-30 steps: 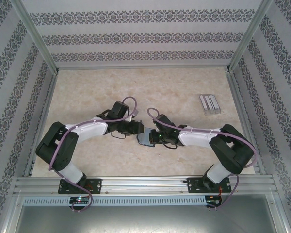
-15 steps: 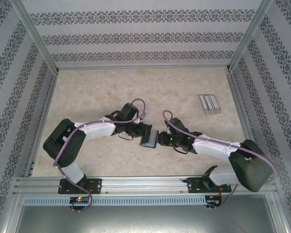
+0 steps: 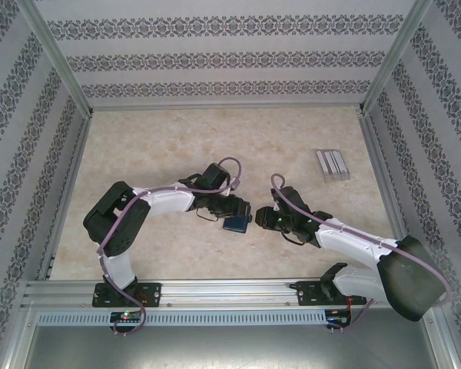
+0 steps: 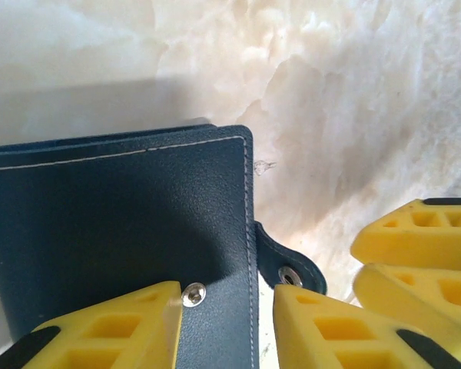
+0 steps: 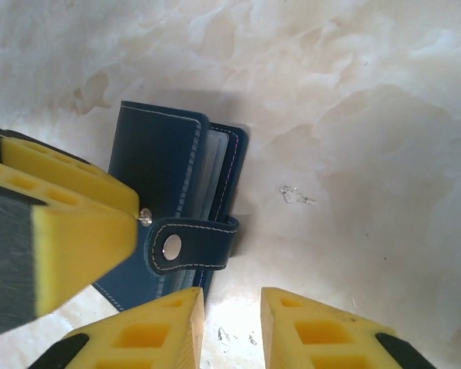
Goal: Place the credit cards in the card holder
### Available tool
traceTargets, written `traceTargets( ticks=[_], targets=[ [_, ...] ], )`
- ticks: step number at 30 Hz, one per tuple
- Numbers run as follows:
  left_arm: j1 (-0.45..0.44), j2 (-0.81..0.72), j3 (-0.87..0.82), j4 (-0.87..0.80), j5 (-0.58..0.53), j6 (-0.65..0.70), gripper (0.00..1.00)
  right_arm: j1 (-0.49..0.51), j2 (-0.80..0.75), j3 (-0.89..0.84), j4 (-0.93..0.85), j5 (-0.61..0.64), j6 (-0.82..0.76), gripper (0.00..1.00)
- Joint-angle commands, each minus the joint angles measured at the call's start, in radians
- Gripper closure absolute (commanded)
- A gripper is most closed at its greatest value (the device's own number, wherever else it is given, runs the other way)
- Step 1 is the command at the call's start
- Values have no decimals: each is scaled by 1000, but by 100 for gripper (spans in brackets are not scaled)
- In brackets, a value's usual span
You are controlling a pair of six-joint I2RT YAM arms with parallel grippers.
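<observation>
The left gripper (image 4: 227, 296) has its jaws a little apart and is not squeezing anything. One yellow finger (image 4: 115, 330) rests on the blue card holder (image 4: 123, 223). The card holder lies on the table (image 3: 161, 146) between both grippers, with its clasp tab (image 5: 192, 244) unsnapped. Just beside it, the right gripper (image 5: 232, 307) is open and has nothing in it. A clear rack (image 3: 333, 164) sits well apart to the right.

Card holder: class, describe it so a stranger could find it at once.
On the marbled table, look between the left arm and the right arm. The card holder is there: navy, white-stitched, with a snap tab, unlike the clear rack farther right.
</observation>
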Motion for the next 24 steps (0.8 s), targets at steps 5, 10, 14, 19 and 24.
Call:
traceTargets(
  ticks=[5, 10, 14, 19, 24],
  targets=[
    [-9, 25, 9, -47, -41, 6, 63, -20, 17, 0, 47, -95, 79, 62],
    [-6, 43, -2, -18, -28, -21, 64, -16, 60, 27, 78, -112, 90, 58],
    [8, 10, -31, 20, -33, -57, 65, -4, 126, 55, 98, -113, 106, 58],
    [47, -62, -112, 113, -39, -99, 65, 13, 131, 81, 75, -67, 104, 58],
    [81, -124, -186, 194, -20, -147, 68, 43, 121, 122, 17, -26, 51, 58]
  ],
)
